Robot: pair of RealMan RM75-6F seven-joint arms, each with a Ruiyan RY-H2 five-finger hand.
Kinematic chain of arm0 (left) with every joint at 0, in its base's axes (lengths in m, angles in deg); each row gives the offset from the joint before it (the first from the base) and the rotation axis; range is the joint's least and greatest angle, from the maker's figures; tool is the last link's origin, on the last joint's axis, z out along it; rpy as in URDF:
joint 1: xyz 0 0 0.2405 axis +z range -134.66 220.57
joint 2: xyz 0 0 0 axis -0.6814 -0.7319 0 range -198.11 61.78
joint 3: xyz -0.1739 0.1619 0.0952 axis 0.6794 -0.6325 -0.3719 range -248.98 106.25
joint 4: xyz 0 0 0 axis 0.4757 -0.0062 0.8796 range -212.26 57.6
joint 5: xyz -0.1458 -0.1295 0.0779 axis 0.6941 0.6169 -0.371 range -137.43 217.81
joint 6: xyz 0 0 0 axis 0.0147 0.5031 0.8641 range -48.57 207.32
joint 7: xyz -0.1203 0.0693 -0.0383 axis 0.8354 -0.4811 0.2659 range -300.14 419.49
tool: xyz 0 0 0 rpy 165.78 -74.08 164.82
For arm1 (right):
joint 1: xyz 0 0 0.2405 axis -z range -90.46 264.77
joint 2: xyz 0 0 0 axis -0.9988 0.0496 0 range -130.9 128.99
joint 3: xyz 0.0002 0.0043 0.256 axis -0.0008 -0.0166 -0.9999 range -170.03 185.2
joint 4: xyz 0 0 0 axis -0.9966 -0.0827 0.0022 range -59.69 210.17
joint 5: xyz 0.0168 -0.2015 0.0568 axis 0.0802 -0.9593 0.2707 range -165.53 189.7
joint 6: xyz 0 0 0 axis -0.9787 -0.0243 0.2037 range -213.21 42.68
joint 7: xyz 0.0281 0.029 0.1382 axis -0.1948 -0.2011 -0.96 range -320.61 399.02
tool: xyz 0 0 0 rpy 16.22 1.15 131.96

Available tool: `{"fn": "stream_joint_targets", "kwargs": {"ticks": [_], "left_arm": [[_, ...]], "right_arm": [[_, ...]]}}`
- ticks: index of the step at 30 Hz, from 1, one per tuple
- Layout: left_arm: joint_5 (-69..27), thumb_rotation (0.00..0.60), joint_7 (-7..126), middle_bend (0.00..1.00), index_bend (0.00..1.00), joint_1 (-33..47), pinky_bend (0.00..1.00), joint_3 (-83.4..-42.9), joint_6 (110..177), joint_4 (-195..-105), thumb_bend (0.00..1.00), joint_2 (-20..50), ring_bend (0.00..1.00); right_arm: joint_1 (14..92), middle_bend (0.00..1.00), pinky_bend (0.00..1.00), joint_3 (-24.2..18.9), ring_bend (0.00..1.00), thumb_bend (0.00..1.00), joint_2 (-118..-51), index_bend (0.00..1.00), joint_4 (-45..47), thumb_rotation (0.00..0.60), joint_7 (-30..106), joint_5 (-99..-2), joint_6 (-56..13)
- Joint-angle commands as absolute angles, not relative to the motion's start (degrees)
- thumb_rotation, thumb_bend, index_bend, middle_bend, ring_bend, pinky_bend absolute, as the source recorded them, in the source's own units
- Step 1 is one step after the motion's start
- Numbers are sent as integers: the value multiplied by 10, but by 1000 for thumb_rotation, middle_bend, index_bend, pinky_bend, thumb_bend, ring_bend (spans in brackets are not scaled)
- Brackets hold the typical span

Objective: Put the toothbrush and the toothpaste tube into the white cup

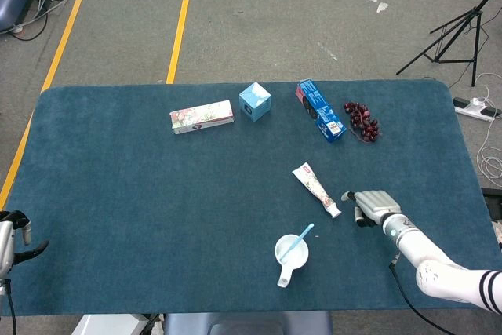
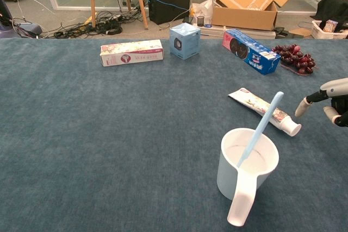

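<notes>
Nearest me, at the front edge of the blue table (image 1: 118,217), I see the white cup (image 2: 248,169) standing upright with its handle pointing toward me, and the toothbrush (image 2: 261,127) already leaning inside it, its light blue handle sticking up and to the right. At the far left corner of the head view, my left hand (image 1: 9,234) sits low by the table edge; I cannot tell how its fingers are set.

Just behind the cup lies the toothpaste tube (image 2: 265,111), flat on the cloth, cap end toward the right and nearer me. My right hand (image 1: 372,205) is just beside that cap end, holding nothing, fingers apart and bent downward with one fingertip reaching toward the cap; I cannot tell whether it touches.

Along the far side of the table I have, left to right, a long floral box (image 1: 201,117), a small light blue cube box (image 1: 255,101), a blue cookie package (image 1: 320,110) and a bunch of dark red grapes (image 1: 361,121).
</notes>
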State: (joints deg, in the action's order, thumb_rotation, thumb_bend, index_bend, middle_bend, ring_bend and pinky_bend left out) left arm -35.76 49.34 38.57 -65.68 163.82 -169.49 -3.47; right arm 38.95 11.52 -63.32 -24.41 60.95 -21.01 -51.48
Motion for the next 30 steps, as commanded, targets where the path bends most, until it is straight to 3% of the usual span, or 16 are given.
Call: {"fn": "stream_joint_targets", "kwargs": {"ticks": [1, 11, 24, 30], "left_arm": [[-358, 600, 495, 507, 789, 386, 369, -657, 1638, -1695, 0, -35, 378], [-358, 600, 496, 508, 789, 386, 369, -656, 1638, -1695, 0, -36, 378], [-359, 600, 495, 507, 789, 386, 369, -657, 1640, -1696, 0, -36, 378], [-359, 600, 495, 508, 789, 387, 369, -657, 1640, -1696, 0, -36, 378]], "right_arm": [[385, 1000, 1000, 115, 1000, 801, -641, 220, -241, 600, 597, -218, -524], [392, 1000, 1000, 94, 1000, 801, -662, 244, -228, 600, 522, -279, -577], [458, 1000, 1000, 19, 1000, 803, -680, 262, -218, 600, 371, -455, -606], [479, 1000, 1000, -2, 981, 801, -657, 305, -222, 600, 310, -528, -614]]}}
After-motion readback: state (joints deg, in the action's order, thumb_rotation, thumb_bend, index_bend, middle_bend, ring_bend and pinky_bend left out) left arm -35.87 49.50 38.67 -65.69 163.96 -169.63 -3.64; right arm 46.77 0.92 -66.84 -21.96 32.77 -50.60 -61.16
